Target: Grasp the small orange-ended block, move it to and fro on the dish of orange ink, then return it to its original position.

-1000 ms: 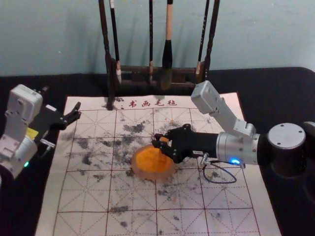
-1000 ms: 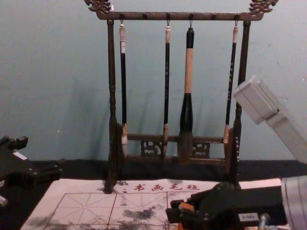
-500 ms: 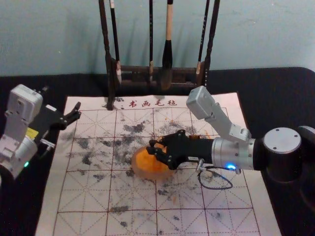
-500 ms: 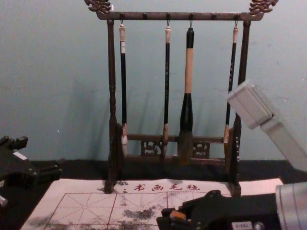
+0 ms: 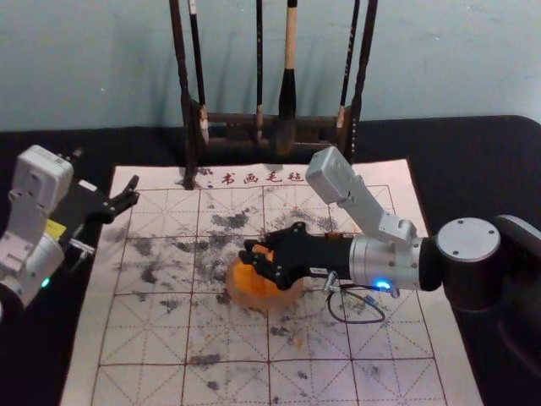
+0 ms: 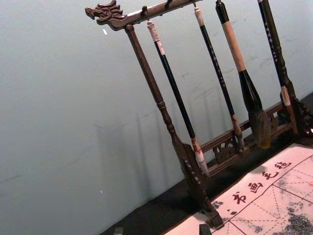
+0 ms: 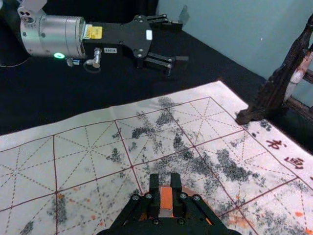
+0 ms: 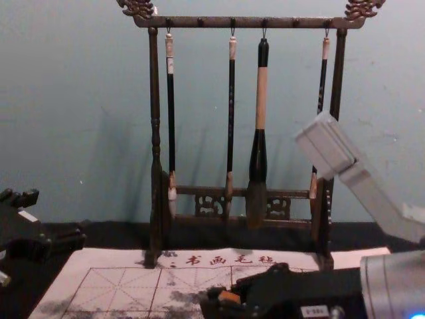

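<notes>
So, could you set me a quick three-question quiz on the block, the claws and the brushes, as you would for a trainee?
1. Choose one. The block is: a) lying on the mat; b) dangling from a hook; c) gripped by a claw.
2. True or false? The left claw is closed.
3. Fill in the number: ___ brushes hang from the rack.

Key:
1. c; the right claw grips it.
2. False; its fingers are spread apart.
3. Four.
</notes>
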`<state>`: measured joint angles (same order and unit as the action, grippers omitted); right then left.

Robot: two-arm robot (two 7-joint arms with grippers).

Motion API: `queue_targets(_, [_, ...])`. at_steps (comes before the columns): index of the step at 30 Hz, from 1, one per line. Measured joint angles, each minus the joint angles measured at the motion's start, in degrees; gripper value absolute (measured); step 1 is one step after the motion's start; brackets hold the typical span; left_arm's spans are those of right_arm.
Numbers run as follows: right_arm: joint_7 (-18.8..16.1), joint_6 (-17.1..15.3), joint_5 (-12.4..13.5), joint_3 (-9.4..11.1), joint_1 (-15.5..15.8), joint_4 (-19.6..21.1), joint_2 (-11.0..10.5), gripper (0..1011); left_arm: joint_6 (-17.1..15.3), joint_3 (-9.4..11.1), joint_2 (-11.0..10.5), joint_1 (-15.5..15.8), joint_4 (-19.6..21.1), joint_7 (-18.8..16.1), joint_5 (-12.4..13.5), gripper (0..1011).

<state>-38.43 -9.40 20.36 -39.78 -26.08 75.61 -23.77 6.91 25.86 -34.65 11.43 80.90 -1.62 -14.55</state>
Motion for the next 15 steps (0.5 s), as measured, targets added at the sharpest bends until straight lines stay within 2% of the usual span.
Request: queue_targets(15, [1.17,0.64,-0.85,-0.06,-2.10,-4.06,2.55,114,0.00,0.00,0.00,0.00,0.00,0.00,0.00,1001])
